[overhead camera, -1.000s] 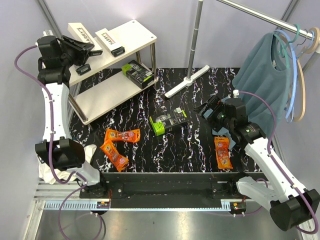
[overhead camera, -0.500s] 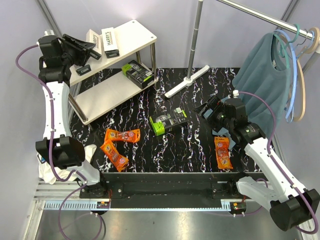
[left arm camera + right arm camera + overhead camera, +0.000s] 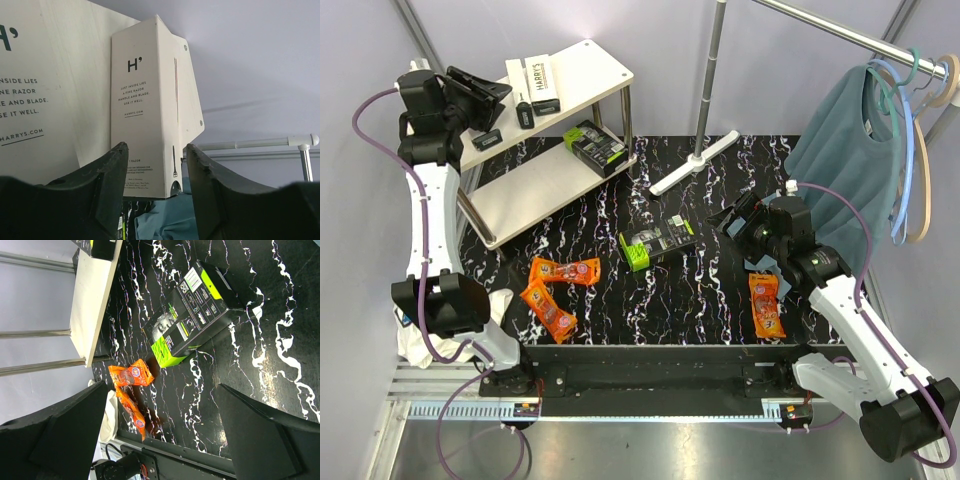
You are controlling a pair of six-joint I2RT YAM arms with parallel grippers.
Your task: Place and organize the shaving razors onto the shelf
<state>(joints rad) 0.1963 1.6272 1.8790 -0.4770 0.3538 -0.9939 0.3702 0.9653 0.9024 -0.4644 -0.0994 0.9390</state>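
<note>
The shelf (image 3: 588,72) stands at the back left. Two white HARRY'S boxes (image 3: 518,80) (image 3: 543,82) lie side by side on its top board. My left gripper (image 3: 498,97) is just left of them, open. In the left wrist view one box (image 3: 142,110) sits between the fingers (image 3: 157,149) with a gap on the right, beside the other box (image 3: 30,100). A black-and-green pack (image 3: 595,143) rests on the lower board, another (image 3: 655,243) (image 3: 192,310) on the table. Orange packets (image 3: 565,269) (image 3: 548,308) (image 3: 767,303) lie near the front. My right gripper (image 3: 745,222) (image 3: 161,386) hovers open and empty.
A white T-shaped rack foot (image 3: 693,165) and its upright pole stand behind the table's middle. A teal shirt (image 3: 840,140) and hangers (image 3: 920,150) hang from the rail at the right. A white cloth (image 3: 505,305) lies off the table's left edge.
The left gripper has carried one white box rightward beside the other on the top board, then widened its jaws off it. The right arm has not moved.
</note>
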